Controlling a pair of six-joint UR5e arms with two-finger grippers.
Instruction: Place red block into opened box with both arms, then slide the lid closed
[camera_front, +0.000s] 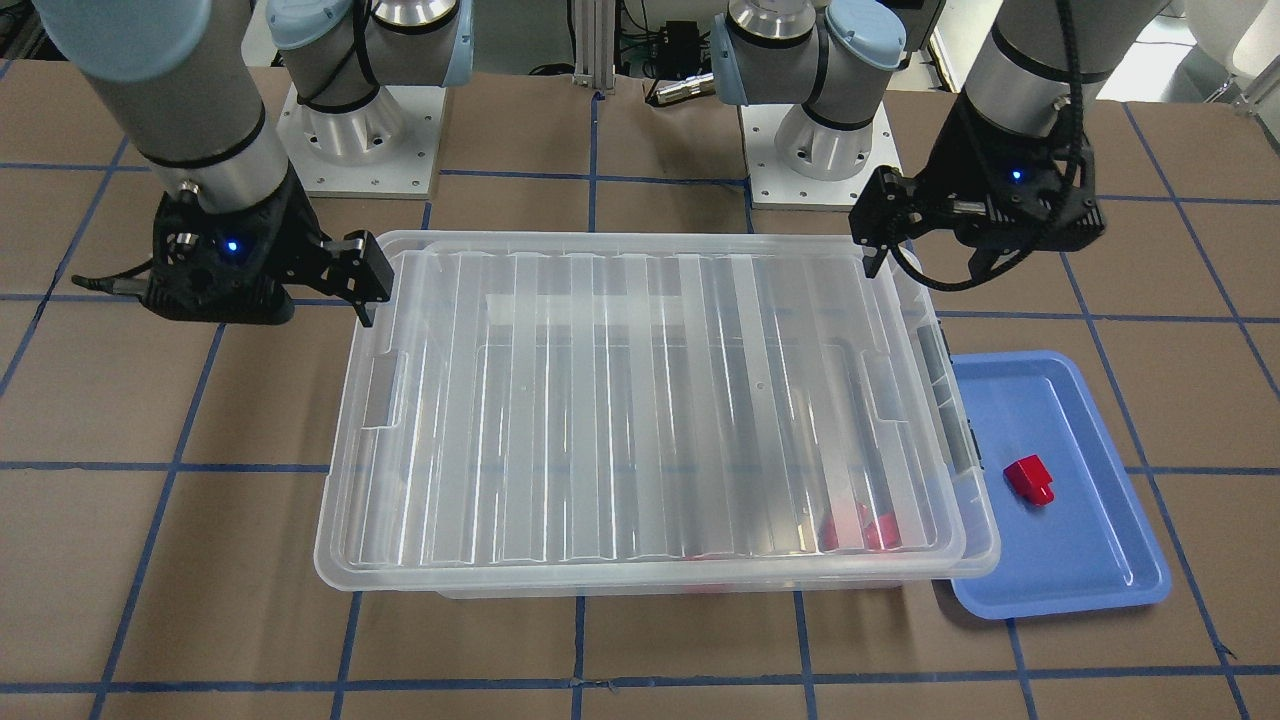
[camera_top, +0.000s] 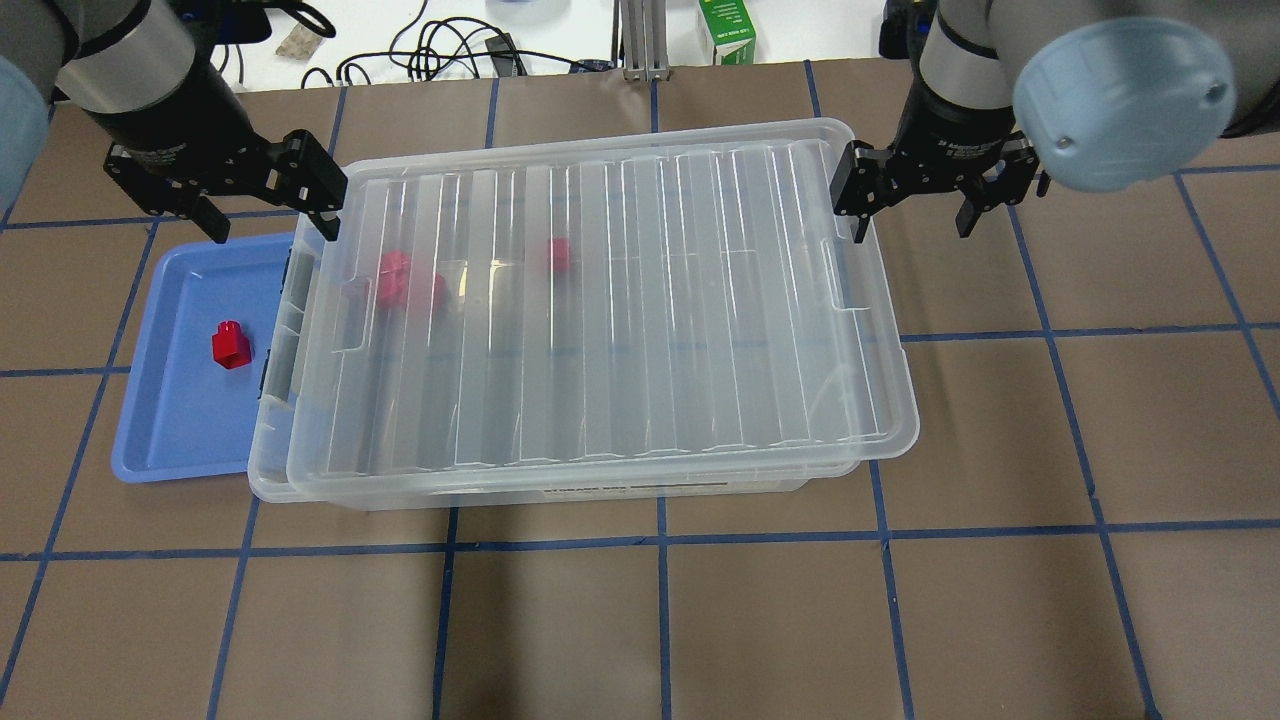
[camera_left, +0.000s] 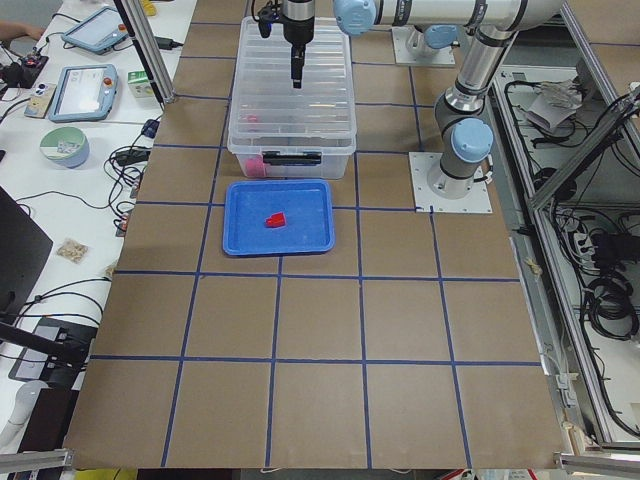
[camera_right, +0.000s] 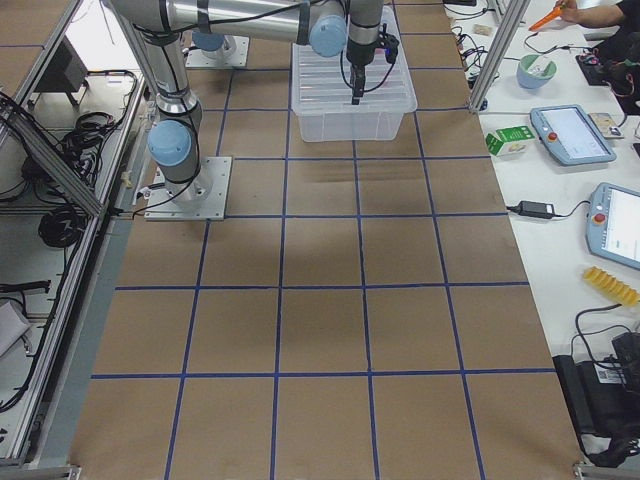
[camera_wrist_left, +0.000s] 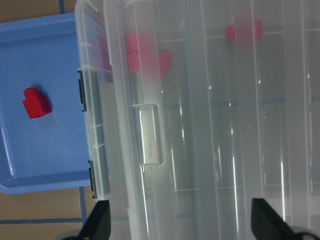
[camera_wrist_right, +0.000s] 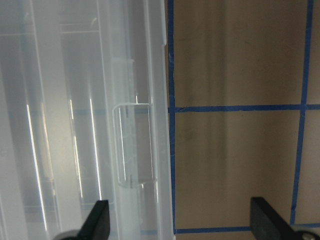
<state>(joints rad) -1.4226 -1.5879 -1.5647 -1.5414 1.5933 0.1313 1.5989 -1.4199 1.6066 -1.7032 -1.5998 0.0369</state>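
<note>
a brown table (camera_top: 660, 620) marked with a grid of blue tape, seen from behind and above the robot. in the middle stands a large clear plastic box (camera_top: 272, 455) with grey latches (camera_front: 945, 395) at its ends. a ribbed clear lid (camera_top: 620, 320) lies flat on top of it, a little askew and shifted toward the robot's right. it overhangs that end and leaves a narrow strip of the box uncovered at the robot's left end.

pushed up against that left end is a shallow blue tray (camera_top: 165, 440). the red block (camera_top: 231, 346) lies alone on the tray floor, outside the box, its narrower stub pointing away from the robot. nothing is touching it.

through the lid, a few blurred red pieces (camera_top: 400, 280) show on the box floor, toward the left end.

the left gripper (camera_top: 273, 232) hangs high above the middle of the box's left end with its fingers (camera_wrist_left: 97, 222) spread wide and holding nothing. one finger is over the lid and the other over the box's left edge. the right gripper (camera_top: 912, 230) hangs high above the middle of the right end, also spread wide and holding nothing. one finger is just beside the lid's short end and the other over bare table. neither gripper touches the lid.
</note>
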